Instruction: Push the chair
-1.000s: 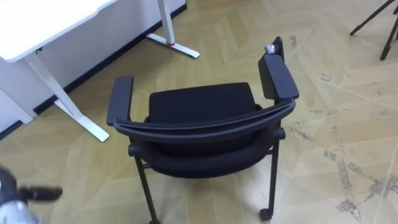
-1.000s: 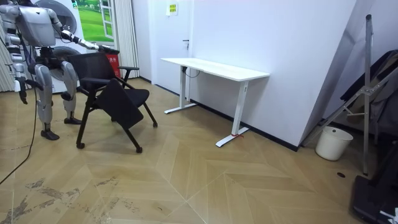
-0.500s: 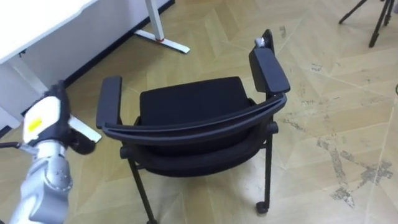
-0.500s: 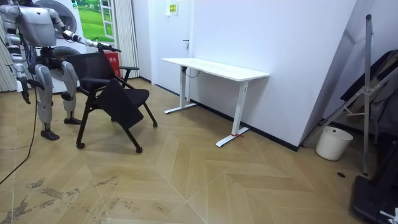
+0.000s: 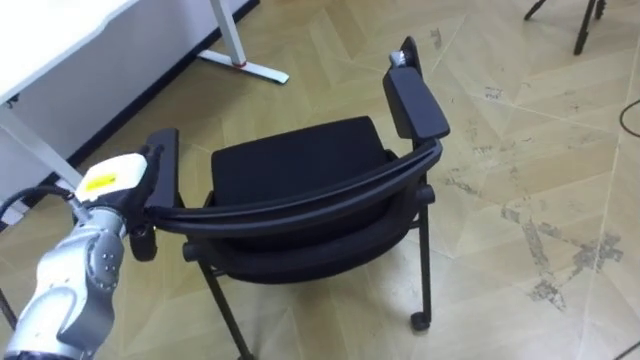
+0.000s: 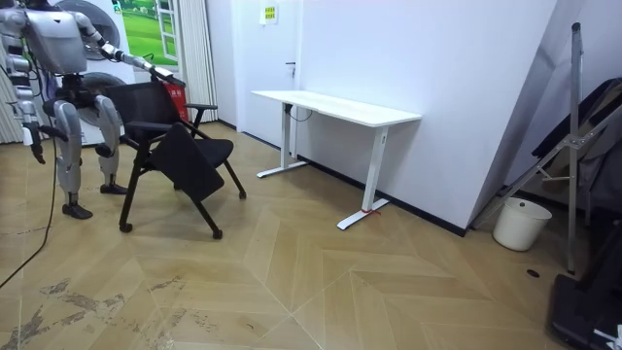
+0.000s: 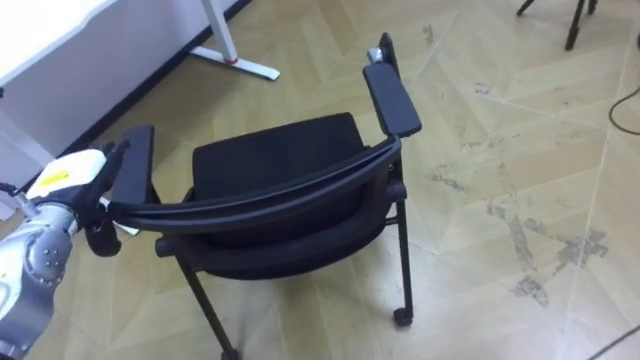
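There is one black chair (image 5: 300,170), with two padded armrests and a curved back rail. It stands on a wooden floor (image 5: 520,200) just in front of the robot, with its seat turned away from the robot. There is one white table (image 5: 50,40), a little way beyond the chair on the robot's left and not touching it. In the room view one white bucket (image 6: 512,224) stands by the far wall, well apart from both.

The left hand (image 5: 112,185) is raised to the chair's rear left corner, where the left armrest (image 5: 162,165) meets the back rail, and lies against it. Its fingers are spread wide open and do not grip the frame. The right armrest (image 5: 415,100) has nothing on it.

In the room view the robot stands upright behind the chair, left arm stretched to the top of the backrest. The right hand (image 6: 37,148) hangs at its side, too small to read its fingers.
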